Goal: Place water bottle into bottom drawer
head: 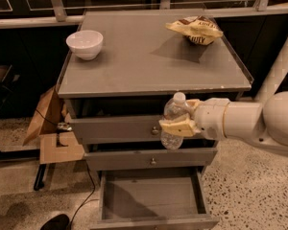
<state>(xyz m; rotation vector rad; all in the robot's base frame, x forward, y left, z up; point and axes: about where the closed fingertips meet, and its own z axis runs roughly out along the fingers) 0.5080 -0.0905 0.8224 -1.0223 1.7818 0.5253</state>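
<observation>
The water bottle (172,116) is a small clear ribbed bottle with a white cap, held upright in front of the top drawer, above the open bottom drawer. My gripper (176,124) comes in from the right and is shut on the bottle's middle, its tan fingers (175,127) wrapped around it. The bottom drawer (151,195) is pulled out below, a shallow grey box with a bare floor. The bottle's label is hidden by the fingers.
A white bowl (84,43) stands at the cabinet top's back left. A yellow chip bag (196,30) lies at the back right. Two partly open drawers with small knobs (154,130) sit above the wide-open one. Cardboard pieces (50,128) lean at the cabinet's left.
</observation>
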